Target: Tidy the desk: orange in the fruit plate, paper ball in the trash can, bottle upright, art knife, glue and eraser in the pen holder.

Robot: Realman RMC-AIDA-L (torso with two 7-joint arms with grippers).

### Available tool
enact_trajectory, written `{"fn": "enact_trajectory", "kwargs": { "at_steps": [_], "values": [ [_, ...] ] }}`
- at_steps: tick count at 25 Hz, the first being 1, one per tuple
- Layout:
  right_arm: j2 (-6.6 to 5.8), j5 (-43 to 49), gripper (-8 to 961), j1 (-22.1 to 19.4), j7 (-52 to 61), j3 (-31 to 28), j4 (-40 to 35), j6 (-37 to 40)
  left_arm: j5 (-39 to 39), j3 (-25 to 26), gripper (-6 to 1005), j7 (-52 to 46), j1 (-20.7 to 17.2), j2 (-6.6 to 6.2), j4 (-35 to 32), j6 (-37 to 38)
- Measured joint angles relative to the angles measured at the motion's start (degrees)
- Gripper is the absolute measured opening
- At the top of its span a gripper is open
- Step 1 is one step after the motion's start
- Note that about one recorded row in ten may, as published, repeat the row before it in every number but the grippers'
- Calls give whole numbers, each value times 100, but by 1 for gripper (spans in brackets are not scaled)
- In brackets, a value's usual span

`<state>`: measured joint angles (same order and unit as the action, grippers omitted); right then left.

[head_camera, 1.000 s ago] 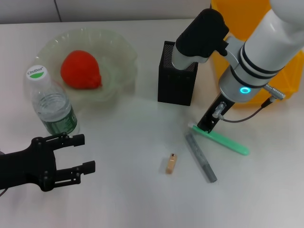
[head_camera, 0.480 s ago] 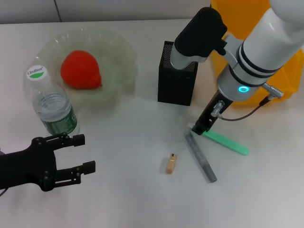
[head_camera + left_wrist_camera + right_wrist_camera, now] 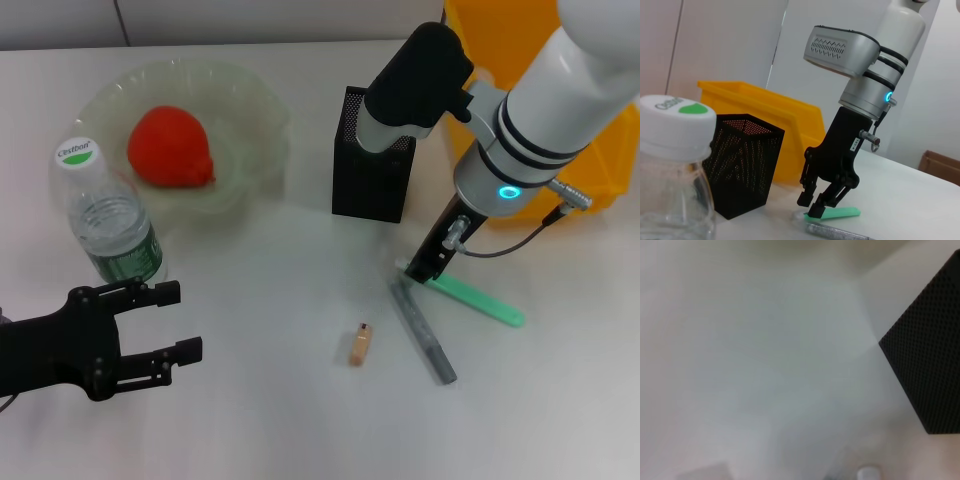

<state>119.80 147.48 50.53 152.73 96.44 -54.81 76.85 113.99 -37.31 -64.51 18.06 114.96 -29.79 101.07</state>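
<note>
The orange [image 3: 168, 147] lies in the fruit plate [image 3: 255, 105] at the back left. The bottle [image 3: 108, 218] stands upright in front of the plate; it also fills the near corner of the left wrist view [image 3: 672, 165]. The pen holder [image 3: 372, 158] stands mid-table, with the yellow trash can [image 3: 505, 45] behind it to the right. The green art knife [image 3: 470, 295], the grey glue stick [image 3: 422, 332] and the eraser [image 3: 360, 345] lie on the table. My right gripper [image 3: 418, 270] is open, with its tips at the knife's left end [image 3: 812, 204]. My left gripper [image 3: 175, 322] is open and empty at the front left. The paper ball is out of view.
The right arm's forearm and elbow reach over the pen holder and the trash can. The right wrist view shows only bare table and a corner of the pen holder [image 3: 930, 365]. The table's far edge runs behind the plate.
My right gripper has opened slightly at the art knife's left end. The knife, the other things and the left arm have not moved.
</note>
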Motion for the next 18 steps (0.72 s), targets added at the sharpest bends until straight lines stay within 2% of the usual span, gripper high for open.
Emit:
{"fn": "enact_trajectory", "kwargs": {
  "at_steps": [6,14,18],
  "values": [
    [4,-37,236,48,-2,123,114,-41,0,-2,783,0,13,4,0,-1],
    [9,-132,194,54,-68,156,146,-75,0,-4,783,0,-13,9,0,-21],
    [-25,-120,175,10,-69,58,-190,240,0,-1,783,0,-29,10,0,-17]
  ]
}}
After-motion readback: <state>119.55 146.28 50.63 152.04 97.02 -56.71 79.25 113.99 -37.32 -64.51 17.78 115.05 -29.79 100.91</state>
